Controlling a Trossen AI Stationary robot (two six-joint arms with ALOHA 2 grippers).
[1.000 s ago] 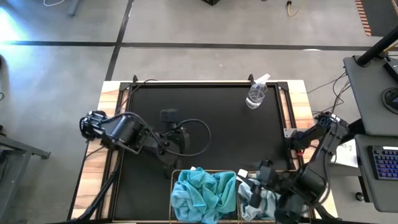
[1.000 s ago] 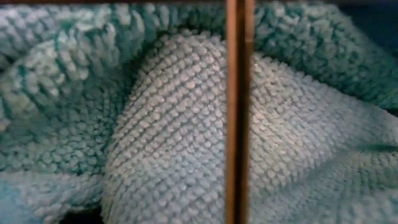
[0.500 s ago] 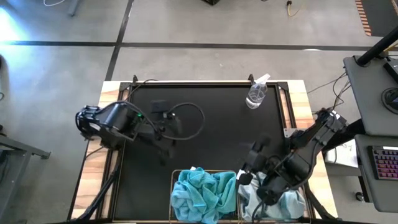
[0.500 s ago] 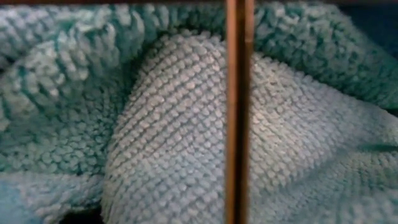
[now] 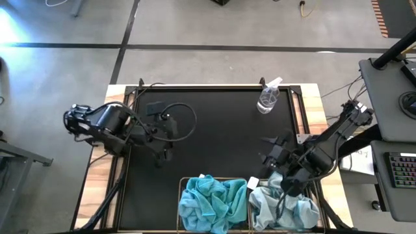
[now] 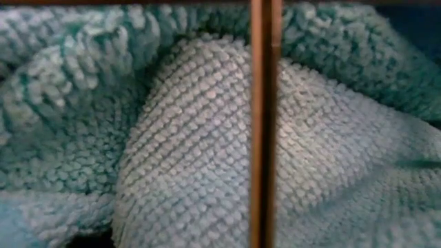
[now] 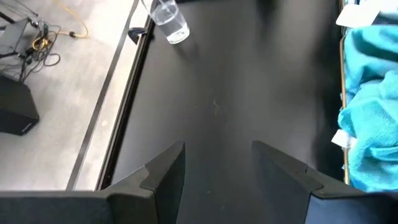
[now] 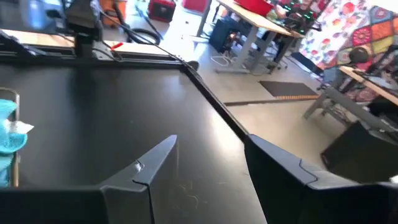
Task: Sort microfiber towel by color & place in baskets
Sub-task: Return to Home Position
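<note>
Two wire baskets stand side by side at the table's near edge. The left basket [image 5: 181, 195] holds bright turquoise microfiber towels [image 5: 213, 203]; the right one [image 5: 318, 195] holds pale grey-blue towels [image 5: 286, 209]. My left gripper [image 5: 166, 133] hangs open over the bare mat at the table's left, nothing between its fingers [image 7: 217, 168]. My right gripper [image 5: 268, 153] is open over the mat just beyond the pale-towel basket, also with nothing between its fingers [image 8: 208, 162]. In the low view, turquoise cloth [image 6: 62, 103] and pale cloth [image 6: 200, 158] press against a basket wire [image 6: 265, 124].
A clear spray bottle [image 5: 268, 97] stands at the far right of the black mat [image 5: 214, 130], also seen in the left wrist view [image 7: 169, 22]. A white tag [image 7: 342, 140] sticks out of the turquoise pile. A desk with a keyboard [image 5: 396, 169] stands right of the table.
My right gripper has left the pale-towel basket, going toward the far edge and rolling as it went; it stayed open. My left gripper has drawn back toward the table's left edge, still open. The towels in both baskets lie as before.
</note>
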